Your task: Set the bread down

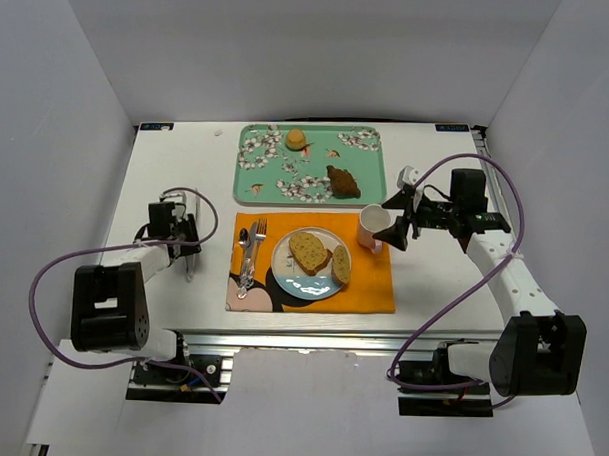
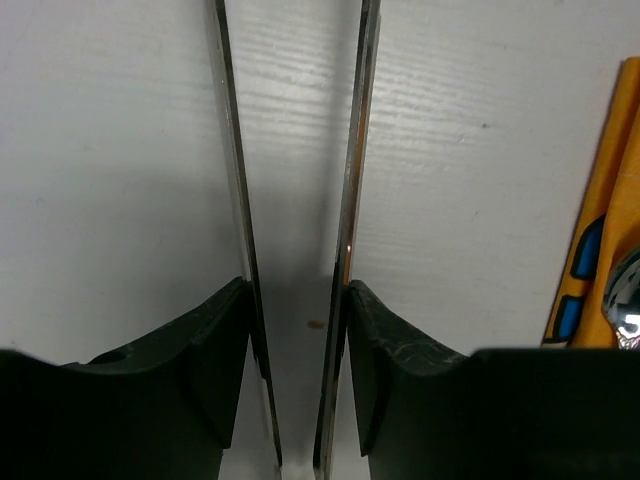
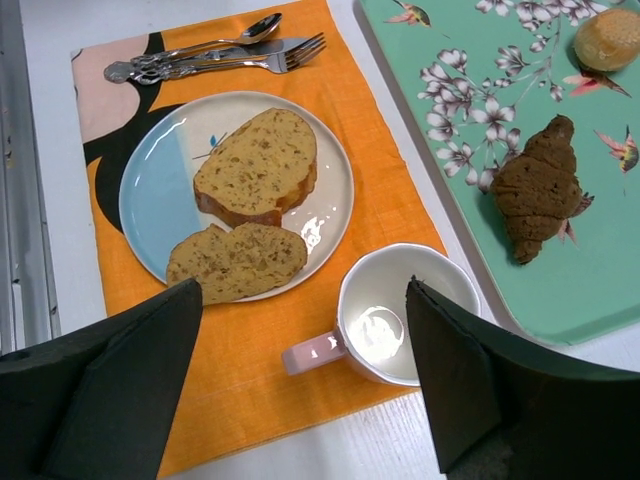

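While two bread slices [image 3: 255, 165] share one plate [image 3: 150, 195], right gripper [image 3: 303, 290] gapes; left gripper [image 2: 297, 285] state I cannot tell.

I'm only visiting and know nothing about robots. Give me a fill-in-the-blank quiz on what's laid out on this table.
1. The broad yellow-tan bread slice and the narrower slice lie on a round white-and-blue ____.
2. The brown croissant rests on the green flowered ____.
3. The right gripper holds nothing; its jaws are ____, not shut.

Missing words: plate; tray; open.
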Robot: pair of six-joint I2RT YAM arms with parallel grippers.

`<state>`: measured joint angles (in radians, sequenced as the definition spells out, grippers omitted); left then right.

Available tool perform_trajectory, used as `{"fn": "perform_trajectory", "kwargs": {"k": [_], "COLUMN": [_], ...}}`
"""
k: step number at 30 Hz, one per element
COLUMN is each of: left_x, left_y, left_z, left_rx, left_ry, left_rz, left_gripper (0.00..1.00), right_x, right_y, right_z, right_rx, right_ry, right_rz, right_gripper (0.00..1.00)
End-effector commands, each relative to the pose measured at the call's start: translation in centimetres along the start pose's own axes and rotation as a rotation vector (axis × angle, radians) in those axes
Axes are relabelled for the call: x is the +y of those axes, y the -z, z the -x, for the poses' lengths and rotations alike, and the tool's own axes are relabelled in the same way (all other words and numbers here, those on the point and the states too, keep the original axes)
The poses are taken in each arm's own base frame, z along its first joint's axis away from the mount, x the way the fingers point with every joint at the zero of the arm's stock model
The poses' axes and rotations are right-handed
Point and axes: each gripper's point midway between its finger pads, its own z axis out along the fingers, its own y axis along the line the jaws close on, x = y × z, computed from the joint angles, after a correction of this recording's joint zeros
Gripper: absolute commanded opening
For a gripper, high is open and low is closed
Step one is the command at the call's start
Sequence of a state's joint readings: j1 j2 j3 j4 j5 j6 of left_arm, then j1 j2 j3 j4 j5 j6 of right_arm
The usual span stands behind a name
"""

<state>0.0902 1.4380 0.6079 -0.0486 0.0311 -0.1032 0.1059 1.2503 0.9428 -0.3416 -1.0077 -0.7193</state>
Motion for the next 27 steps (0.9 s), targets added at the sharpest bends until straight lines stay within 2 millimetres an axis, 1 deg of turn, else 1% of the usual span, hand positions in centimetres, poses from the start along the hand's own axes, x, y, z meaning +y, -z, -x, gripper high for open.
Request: {"fn": "perform_trajectory", "kwargs": {"k": [1,2,3,4,5,6,7,8,9,10,11,12,13,14,17,20,21,22,23,24,25,26,27], "left_x": [-0.2,-0.3,-0.3,-0.3,-0.4,-0.4,-0.5,-0.6,-1.0,-1.2,-1.4,-1.8,-1.9,-2.1,-2.5,-2.6,-2.6,-2.9,-3.2,-3.6,-4.4,-5.2,-6.5], "left_y": [1.4,1.8,2.0,2.3,2.7,3.0,3.4,3.7,4.4,4.8,5.2,5.9,6.3,6.7,7.9,8.8,9.0,9.3,10.0,10.4,10.9,11.4,11.9], "left_z": [0.7,1.1,1.2,1.3,1.9,2.3,2.9,3.3,4.1,4.8,5.3,6.1,6.4,6.8,7.7,7.9,7.9,7.9,8.3,8.7,8.9,9.2,10.0], "left_rx": [-0.037,-0.053,-0.06,-0.064,-0.085,-0.098,-0.111,-0.125,-0.153,-0.171,-0.19,-0.219,-0.232,-0.249,-0.283,-0.291,-0.293,-0.288,-0.309,-0.321,-0.325,-0.334,-0.367], "left_ry": [0.027,0.03,0.035,0.046,0.053,0.062,0.081,0.091,0.092,0.104,0.11,0.115,0.124,0.127,0.125,0.116,0.115,0.115,0.11,0.113,0.153,0.17,0.214], "left_rz": [-0.03,-0.038,-0.037,-0.037,-0.04,-0.04,-0.04,-0.042,-0.058,-0.07,-0.078,-0.097,-0.107,-0.115,-0.133,-0.139,-0.139,-0.151,-0.17,-0.19,-0.238,-0.277,-0.358], "left_gripper": [0.52,0.56,0.57,0.58,0.59,0.61,0.74,0.76,0.77,0.79,0.84,0.85,0.85,0.89,0.9,0.9,0.88,0.84,0.75,0.58,0.01,0.0,0.0], "right_x": [-0.8,-1.2,-1.7,-3.2,-4.1,-5.8,-6.7,-7.4,-8.4,-9.2,-9.5,-10.0,-10.2,-10.3,-10.7,-10.9,-10.9,-11.0,-11.0,-11.0,-11.2,-11.2,-10.8], "right_y": [0.5,0.5,0.6,0.8,1.0,1.5,1.8,2.1,2.4,2.8,2.9,2.8,2.8,2.7,2.4,2.0,1.9,1.9,1.8,1.8,1.8,1.5,1.1], "right_z": [1.2,1.5,1.6,1.8,2.0,1.5,1.6,1.7,2.2,2.1,2.1,2.6,2.8,2.9,3.0,3.0,3.1,3.2,3.4,3.6,4.0,4.1,4.5], "right_rx": [0.01,0.009,0.012,0.018,0.023,0.056,0.059,0.061,0.065,0.082,0.085,0.08,0.077,0.071,0.06,0.056,0.052,0.049,0.045,0.037,0.017,0.007,-0.013], "right_ry": [0.016,0.001,-0.026,-0.103,-0.143,-0.188,-0.221,-0.295,-0.31,-0.328,-0.362,-0.364,-0.374,-0.387,-0.402,-0.411,-0.408,-0.408,-0.404,-0.4,-0.393,-0.389,-0.381], "right_rz": [-0.023,-0.043,-0.07,-0.156,-0.21,-0.312,-0.364,-0.414,-0.453,-0.497,-0.513,-0.517,-0.521,-0.52,-0.514,-0.495,-0.49,-0.49,-0.486,-0.486,-0.486,-0.479,-0.442], "right_gripper": [0.88,0.89,0.89,0.89,0.89,0.89,0.89,0.89,0.89,0.89,0.89,0.89,0.89,0.89,0.89,0.89,0.89,0.89,0.9,0.9,0.89,0.89,0.9]}}
